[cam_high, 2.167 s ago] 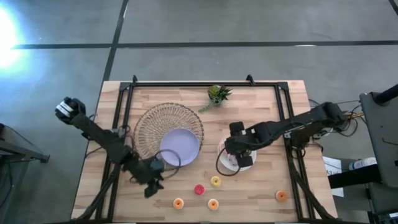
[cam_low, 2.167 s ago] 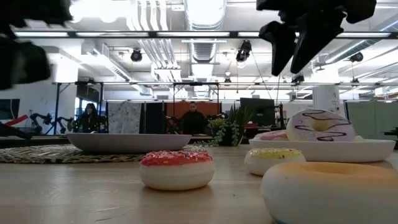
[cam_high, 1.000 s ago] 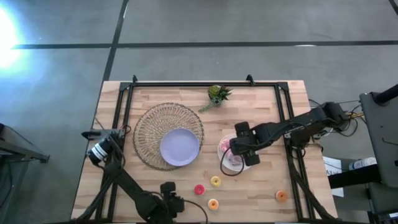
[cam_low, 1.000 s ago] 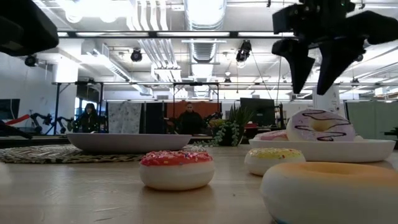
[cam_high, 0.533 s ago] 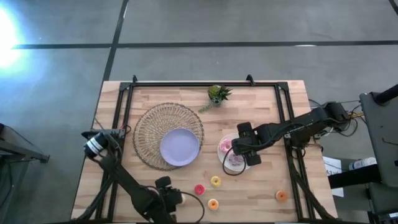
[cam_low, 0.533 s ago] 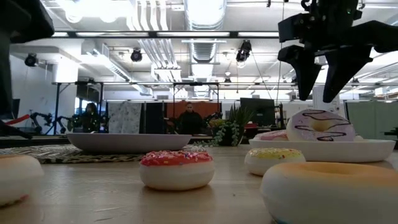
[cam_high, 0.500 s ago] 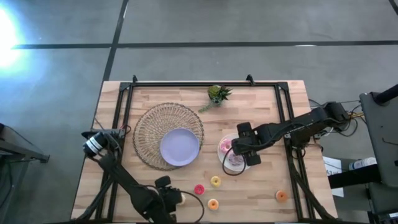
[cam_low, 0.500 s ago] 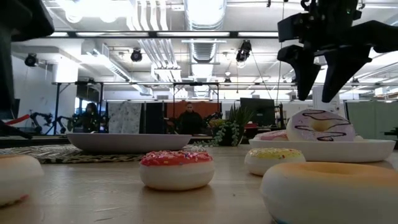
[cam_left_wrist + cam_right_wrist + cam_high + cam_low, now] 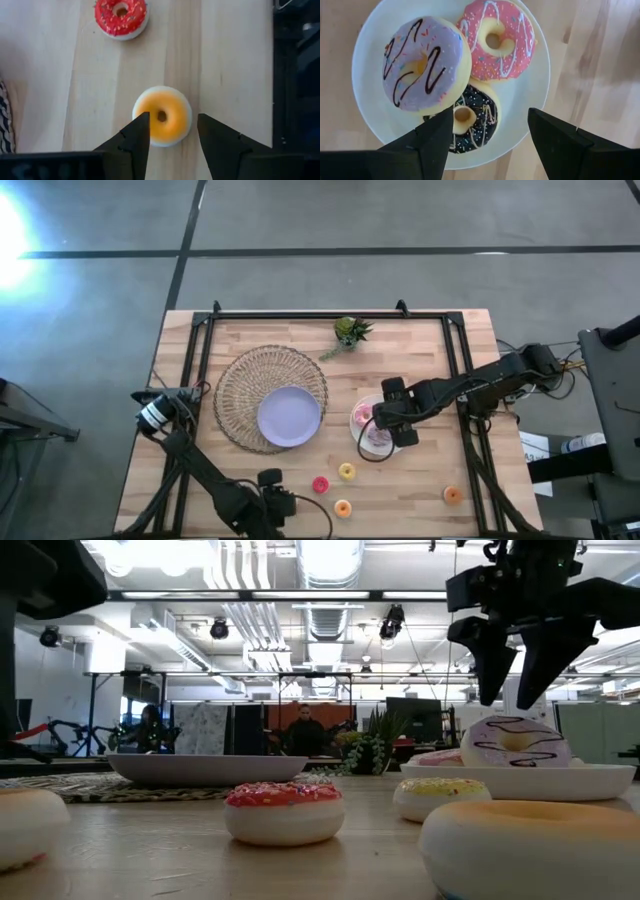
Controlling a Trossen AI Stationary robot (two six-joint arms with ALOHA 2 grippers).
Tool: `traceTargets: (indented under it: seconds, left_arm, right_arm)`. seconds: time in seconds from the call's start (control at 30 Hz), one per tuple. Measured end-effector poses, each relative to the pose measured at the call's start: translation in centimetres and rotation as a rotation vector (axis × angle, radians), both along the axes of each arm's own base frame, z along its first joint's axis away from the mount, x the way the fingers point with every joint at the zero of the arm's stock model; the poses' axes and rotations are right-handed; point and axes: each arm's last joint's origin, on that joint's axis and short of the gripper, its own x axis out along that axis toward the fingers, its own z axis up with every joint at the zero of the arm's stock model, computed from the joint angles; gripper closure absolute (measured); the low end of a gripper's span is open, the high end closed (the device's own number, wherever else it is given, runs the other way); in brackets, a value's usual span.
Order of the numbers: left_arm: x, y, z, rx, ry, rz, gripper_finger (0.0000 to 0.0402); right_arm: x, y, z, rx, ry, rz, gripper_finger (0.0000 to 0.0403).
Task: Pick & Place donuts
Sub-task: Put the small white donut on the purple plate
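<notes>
High view: left end effector [image 9: 272,502] sits low at the near edge of the desk [image 9: 420,340], left of the red donut [image 9: 320,485]. Yellow donut [image 9: 347,471] and a small orange donut [image 9: 342,507] lie just right of the red one; another orange donut [image 9: 452,495] lies well apart near the right edge. Right end effector [image 9: 388,417] hangs over the white plate [image 9: 357,412]. Lavender plate [image 9: 289,416] rests on the woven mat [image 9: 240,380]; plant [image 9: 350,331] at the far side.

Low view: right end effector fingers spread, above the lavender-iced donut [image 9: 515,741], not touching.

Left wrist view: left end effector fingers [image 9: 134,137] apart, above an orange donut [image 9: 162,115], not clamped; red donut beyond it.

Right wrist view: white plate holds three donuts touching: lavender-iced, pink-iced [image 9: 496,39], chocolate [image 9: 470,118]. Fingers [image 9: 436,135] apart above the plate.
</notes>
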Motion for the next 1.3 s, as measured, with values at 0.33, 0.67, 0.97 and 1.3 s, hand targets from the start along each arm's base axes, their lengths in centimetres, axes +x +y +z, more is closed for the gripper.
traceTargets:
  seconds: [0.33, 0.67, 0.97, 1.3]
  left_arm:
    - [0.4, -0.6, -0.6, -0.027, -0.027, -0.008, 0.0262]
    - [0.5, -0.2, -2.4, -0.02, 0.029, 0.038, 0.0263]
    - [1.0, 0.6, -2.7, -0.062, 0.046, 0.134, 0.035]
    - [0.4, 1.6, 1.4, -0.191, 0.013, 0.179, 0.04]
  right_arm:
    - [-0.1, -0.1, -0.3, -0.004, 0.009, 0.0, 0.0154]
    - [-0.2, -0.1, -0.3, -0.004, 0.01, -0.001, 0.0154]
    - [-0.1, -0.1, 0.0, 0.003, -0.019, 0.0, 0.0159]
    - [-0.2, 0.0, 4.7, 0.088, -0.304, 0.037, 0.0177]
